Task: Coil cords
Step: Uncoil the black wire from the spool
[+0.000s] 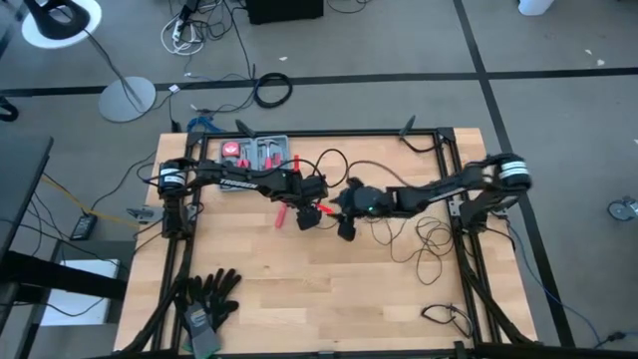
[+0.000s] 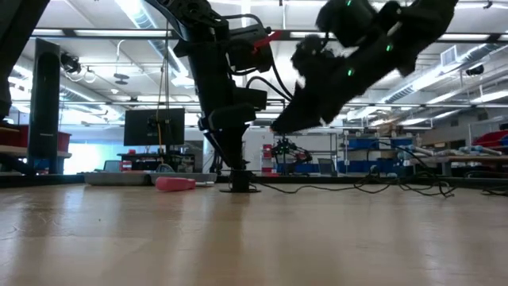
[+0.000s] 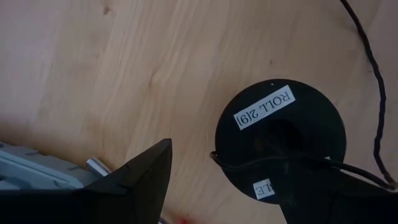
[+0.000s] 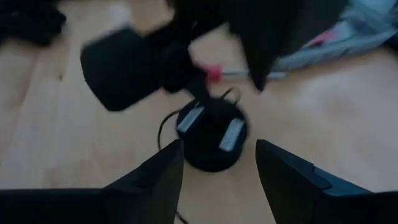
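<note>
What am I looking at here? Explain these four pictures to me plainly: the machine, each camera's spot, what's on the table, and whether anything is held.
It is a robot with two dark arms at a wooden table, each ending in a two-finger gripper. One picture looks straight down from above, one looks level across the tabletop, and one comes from each arm's wrist. The left gripper and right gripper meet near the table's middle, both open and holding nothing. Below them lies a round black spool with white labels, and a thin black cord trails from it in loose loops towards the right. A grey tool tray sits at the far edge, and black gloves lie at the near left.
</note>
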